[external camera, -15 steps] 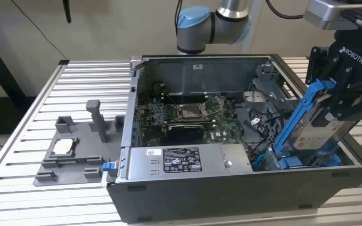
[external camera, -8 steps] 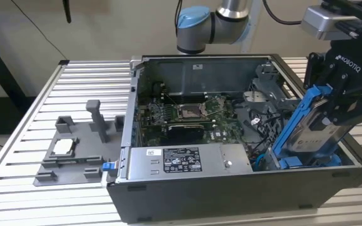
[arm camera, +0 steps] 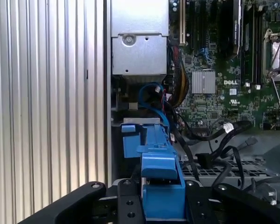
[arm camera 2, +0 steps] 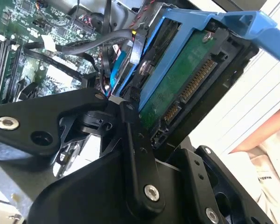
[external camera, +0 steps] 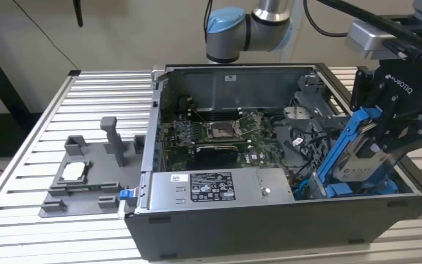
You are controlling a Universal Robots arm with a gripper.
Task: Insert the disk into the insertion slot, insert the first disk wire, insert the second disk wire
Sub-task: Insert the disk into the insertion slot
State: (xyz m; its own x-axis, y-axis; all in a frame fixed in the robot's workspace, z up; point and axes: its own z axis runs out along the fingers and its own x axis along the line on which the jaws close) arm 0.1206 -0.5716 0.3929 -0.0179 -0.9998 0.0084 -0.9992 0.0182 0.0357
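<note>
Gripper (external camera: pixel 388 137) has its black fingers closed tight on the disk (external camera: pixel 359 162), holding it by the blue carrier near the upper end. The disk stands tilted, with its lower end down at the insertion slot (external camera: pixel 343 191), in the near corner of the open computer case (external camera: pixel 270 231) on the exterior view's right. Just left of the slot lies the grey power-supply box (external camera: pixel 211 190), and the motherboard (external camera: pixel 222 137) is farther back. The case stands on a slatted table (external camera: pixel 101 88).

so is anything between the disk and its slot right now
Nothing visible blocks it: the disk, held tilted by the gripper, has its lower end at the insertion slot. Loose black cables lie close beside it.
</note>
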